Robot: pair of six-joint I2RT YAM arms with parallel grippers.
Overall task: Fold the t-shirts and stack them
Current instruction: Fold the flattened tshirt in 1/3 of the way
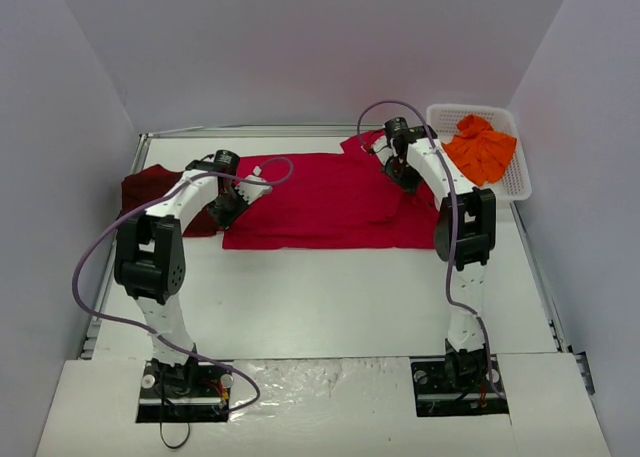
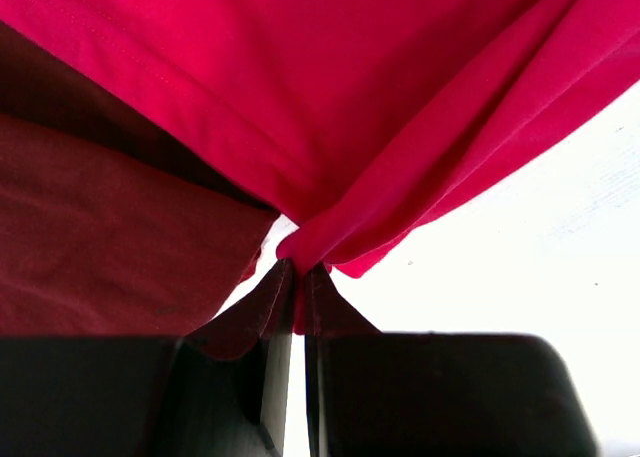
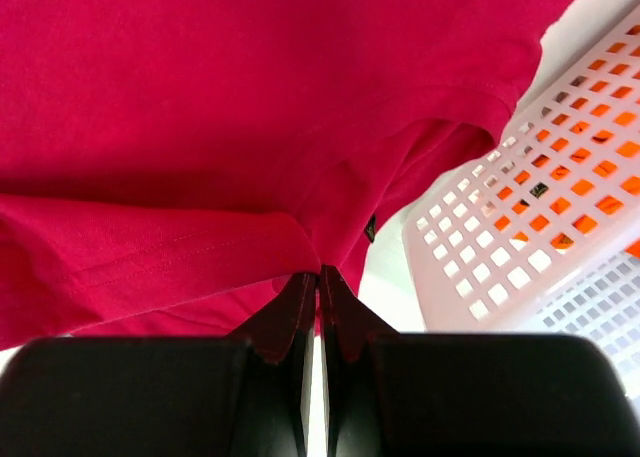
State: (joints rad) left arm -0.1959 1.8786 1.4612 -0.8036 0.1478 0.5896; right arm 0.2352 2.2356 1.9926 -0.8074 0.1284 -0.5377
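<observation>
Left end effector [image 2: 298, 267]: fingers together, clamped on a pinch of the red shirt [image 1: 320, 202] at its left edge, with the cloth bunching into folds at the tips.
Right end effector [image 3: 318, 273]: fingers together, clamped on the red shirt near its far right corner, just beside the basket [image 1: 521, 183].
Left arm: elbow raised, forearm reaching in over the table [image 1: 330, 307], wrist tipped down to the cloth.
Right arm: elbow raised, forearm stretched away from the base, wrist tipped down.
Red shirt: spread wide across the middle of the table between the two arms, mostly flat, with visible hem stitching.
Maroon shirt [image 1: 150, 187]: at the table's left side, its right part under the red one.
Orange shirt [image 1: 481, 147]: crumpled in the basket, at the far right corner.
Count: three shirts, one basket, two arms.
</observation>
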